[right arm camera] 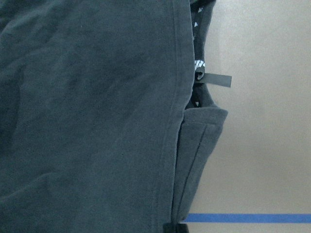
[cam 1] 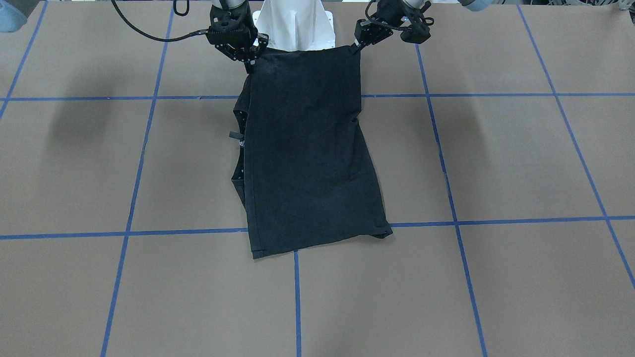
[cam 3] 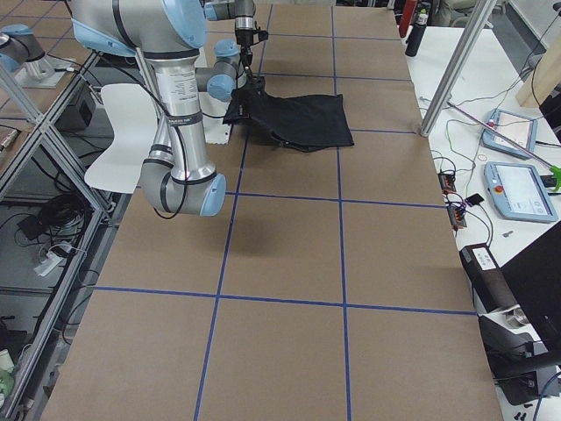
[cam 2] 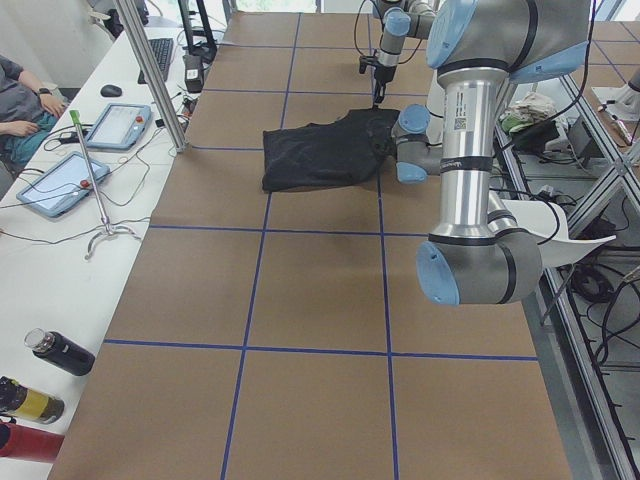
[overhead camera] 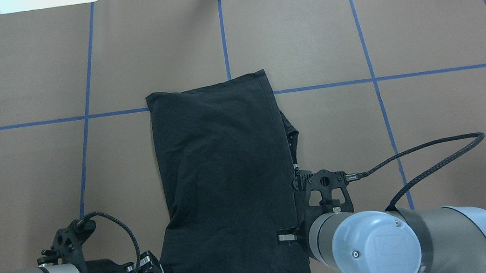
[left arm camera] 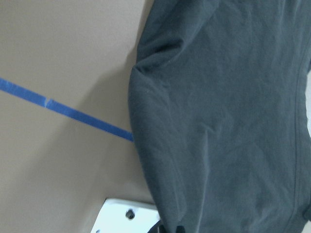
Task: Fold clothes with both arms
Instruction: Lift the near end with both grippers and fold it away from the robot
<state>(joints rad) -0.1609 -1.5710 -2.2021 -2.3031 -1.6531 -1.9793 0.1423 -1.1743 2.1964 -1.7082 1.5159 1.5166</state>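
Left claw (overhead camera: 161, 270): closed, pinching the left near corner of the black T-shirt (overhead camera: 224, 172). The T-shirt lies lengthwise on the middle of the tabletop (overhead camera: 421, 28), plain side up. Its far hem rests flat across a blue tape line (overhead camera: 34, 123). Its near edge is raised and held stretched between both claws, at the white pedestal (cam 1: 292, 25). A bunched fold with a small grey label (right arm camera: 214, 79) protrudes along the shirt's right side. Right claw (cam 1: 250, 62): closed, pinching the right near corner.
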